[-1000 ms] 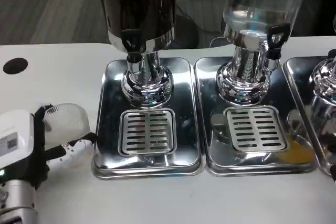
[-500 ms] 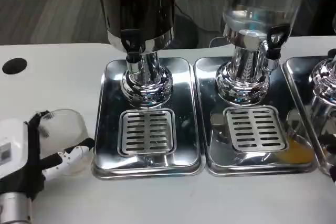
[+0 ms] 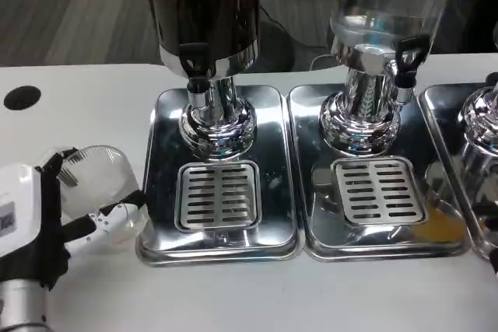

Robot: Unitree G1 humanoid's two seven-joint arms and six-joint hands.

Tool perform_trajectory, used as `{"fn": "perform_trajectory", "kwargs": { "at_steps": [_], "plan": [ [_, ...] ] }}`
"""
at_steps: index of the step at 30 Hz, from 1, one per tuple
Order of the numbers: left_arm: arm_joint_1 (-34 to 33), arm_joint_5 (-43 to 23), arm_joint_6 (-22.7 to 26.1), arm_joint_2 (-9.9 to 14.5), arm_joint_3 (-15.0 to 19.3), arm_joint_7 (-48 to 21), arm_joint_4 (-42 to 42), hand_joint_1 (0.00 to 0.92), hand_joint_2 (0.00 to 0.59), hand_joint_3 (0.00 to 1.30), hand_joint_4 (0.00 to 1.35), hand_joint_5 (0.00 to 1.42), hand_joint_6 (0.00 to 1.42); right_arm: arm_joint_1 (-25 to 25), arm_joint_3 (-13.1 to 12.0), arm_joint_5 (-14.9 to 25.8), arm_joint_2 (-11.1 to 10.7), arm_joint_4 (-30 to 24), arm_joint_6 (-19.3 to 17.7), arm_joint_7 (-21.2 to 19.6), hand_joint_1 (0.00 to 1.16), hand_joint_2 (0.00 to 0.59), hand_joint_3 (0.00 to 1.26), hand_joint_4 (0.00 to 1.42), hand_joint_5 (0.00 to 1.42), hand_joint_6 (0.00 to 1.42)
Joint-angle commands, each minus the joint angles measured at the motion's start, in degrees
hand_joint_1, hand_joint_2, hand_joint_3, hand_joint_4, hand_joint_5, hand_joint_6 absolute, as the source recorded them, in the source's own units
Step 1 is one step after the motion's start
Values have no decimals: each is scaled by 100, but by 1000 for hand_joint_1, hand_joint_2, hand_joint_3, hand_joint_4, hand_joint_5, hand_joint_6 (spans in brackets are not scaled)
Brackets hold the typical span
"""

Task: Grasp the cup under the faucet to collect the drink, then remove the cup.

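Gripping clear cup (image 3: 97, 180) in left hand (image 3: 43, 219), beside steel tray (image 3: 165, 215), dark dispenser (image 3: 204, 17) behind.

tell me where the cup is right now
In the head view the cup is at the left just above the white table, held in the left robot hand, just left of the dark dispenser's tray, not under its faucet.
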Motion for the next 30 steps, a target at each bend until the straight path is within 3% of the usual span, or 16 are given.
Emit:
{"fn": "perform_trajectory", "kwargs": {
  "at_steps": [1,30],
  "plan": [
    [-72,39,-140,-57,49,165,-216,360,112,504,539,694,878,46,-52,68,-23,38,-127,-29,398,389,286,211,245,97],
    [-1619,182,-120,-466,-1005,92,1480,360,113,504,539,694,887,28,-129,132,-77,229,-182,-15,398,389,292,211,245,97]
  ]
}}
